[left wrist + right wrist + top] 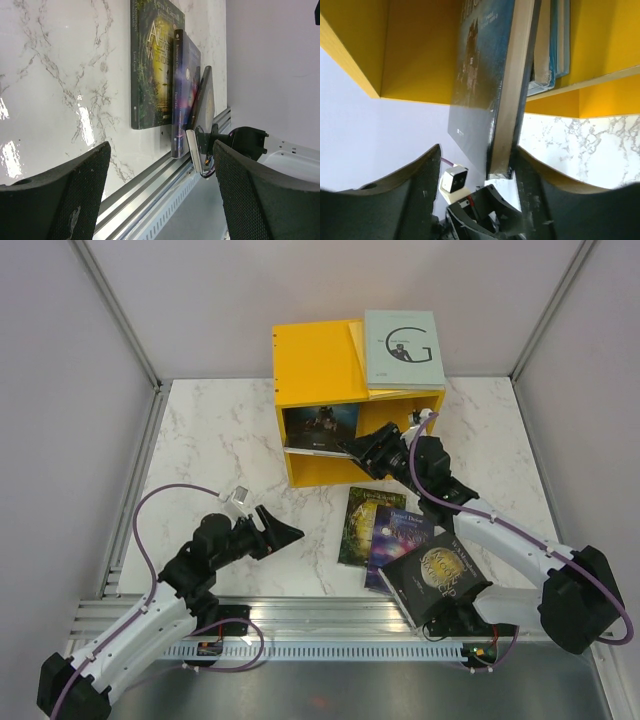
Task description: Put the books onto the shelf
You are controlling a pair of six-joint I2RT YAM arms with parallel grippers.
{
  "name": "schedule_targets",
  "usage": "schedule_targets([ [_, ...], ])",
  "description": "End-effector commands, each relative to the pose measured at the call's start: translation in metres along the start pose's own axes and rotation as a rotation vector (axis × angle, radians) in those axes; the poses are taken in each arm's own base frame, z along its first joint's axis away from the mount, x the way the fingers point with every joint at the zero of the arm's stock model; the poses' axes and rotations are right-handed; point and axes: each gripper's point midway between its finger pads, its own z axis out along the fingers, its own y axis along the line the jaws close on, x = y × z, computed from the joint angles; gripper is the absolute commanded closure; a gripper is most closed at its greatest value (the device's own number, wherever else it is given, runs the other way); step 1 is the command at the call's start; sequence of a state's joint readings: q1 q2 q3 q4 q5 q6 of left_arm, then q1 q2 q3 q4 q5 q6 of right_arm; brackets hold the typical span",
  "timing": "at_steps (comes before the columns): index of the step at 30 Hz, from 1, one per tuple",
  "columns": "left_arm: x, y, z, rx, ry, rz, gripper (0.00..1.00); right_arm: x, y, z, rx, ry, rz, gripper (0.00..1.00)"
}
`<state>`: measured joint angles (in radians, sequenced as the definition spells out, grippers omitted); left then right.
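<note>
The yellow shelf (315, 360) stands at the back of the table, with a grey "G" book (402, 345) lying on its top. A dark book (320, 425) lies in its upper compartment, on top of pale and blue books (555, 45). My right gripper (368, 452) is at that opening and open. The dark book's (480, 75) front edge sits between its fingers, close to the right one and well apart from the left. On the table lie a green book (363, 525), a purple galaxy book (400, 535) and a dark gold-circle book (437, 575). My left gripper (283, 533) hovers open and empty.
The gold-circle book leans tilted against the right arm's base (450, 620). An aluminium rail (330, 615) runs along the near table edge. Grey enclosure walls close in the left, right and back. The right arm's forearm (500, 535) stretches over the table's right side.
</note>
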<state>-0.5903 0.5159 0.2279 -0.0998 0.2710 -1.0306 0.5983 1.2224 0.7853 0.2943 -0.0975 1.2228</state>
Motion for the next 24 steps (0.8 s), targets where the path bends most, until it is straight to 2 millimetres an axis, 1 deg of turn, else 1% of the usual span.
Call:
schedule_targets([
  [1, -0.006, -0.008, 0.001, 0.041, -0.022, 0.024, 0.15, 0.001, 0.018, -0.007, -0.07, 0.017, -0.02, 0.46],
  [2, -0.006, -0.007, 0.001, 0.04, -0.023, 0.024, 0.15, 0.004, 0.017, -0.007, -0.075, 0.024, -0.013, 0.61],
  [4, -0.005, -0.006, 0.002, 0.036, -0.021, 0.023, 0.16, 0.004, 0.019, -0.009, -0.084, 0.027, -0.008, 0.73],
  [5, -0.005, -0.005, 0.002, 0.034, -0.021, 0.024, 0.16, 0.005, 0.017, -0.009, -0.083, 0.028, -0.006, 0.83],
  [8, -0.005, -0.003, 0.003, 0.03, -0.02, 0.021, 0.16, 0.003, 0.016, -0.01, -0.081, 0.012, -0.003, 0.96],
  [10, -0.005, -0.003, 0.003, 0.031, -0.021, 0.021, 0.16, 0.001, 0.013, -0.007, -0.069, 0.002, -0.003, 0.98],
  [12, -0.004, -0.003, 0.003, 0.029, -0.018, 0.02, 0.16, 0.0, 0.014, -0.002, -0.069, -0.002, -0.006, 0.99],
  [13, -0.004, -0.003, 0.003, 0.028, -0.019, 0.02, 0.16, 0.001, 0.009, 0.004, -0.057, 0.003, -0.003, 1.0],
  [14, -0.004, -0.002, 0.003, 0.027, -0.019, 0.02, 0.16, -0.001, 0.013, 0.008, -0.064, 0.001, -0.001, 1.0],
  [16, -0.004, -0.002, 0.003, 0.028, -0.019, 0.022, 0.16, 0.0, 0.008, 0.02, -0.057, 0.006, 0.015, 1.0],
  [18, -0.004, -0.002, 0.003, 0.028, -0.019, 0.022, 0.16, -0.006, 0.013, 0.028, -0.069, -0.002, 0.022, 1.0],
  [19, -0.004, -0.002, 0.003, 0.03, -0.02, 0.022, 0.16, -0.007, 0.007, 0.035, -0.058, -0.003, 0.03, 1.0],
  [20, -0.004, -0.002, 0.003, 0.03, -0.02, 0.022, 0.16, -0.012, 0.013, 0.039, -0.074, -0.01, 0.044, 1.0],
  [22, -0.004, -0.002, 0.003, 0.029, -0.022, 0.024, 0.16, -0.016, 0.012, 0.049, -0.083, -0.018, 0.063, 1.0],
  [23, -0.004, -0.002, 0.003, 0.028, -0.02, 0.025, 0.16, -0.019, 0.019, 0.052, -0.098, -0.021, 0.075, 1.0],
  [24, -0.005, -0.002, 0.003, 0.027, -0.024, 0.026, 0.16, -0.018, 0.02, 0.055, -0.103, -0.016, 0.077, 1.0],
])
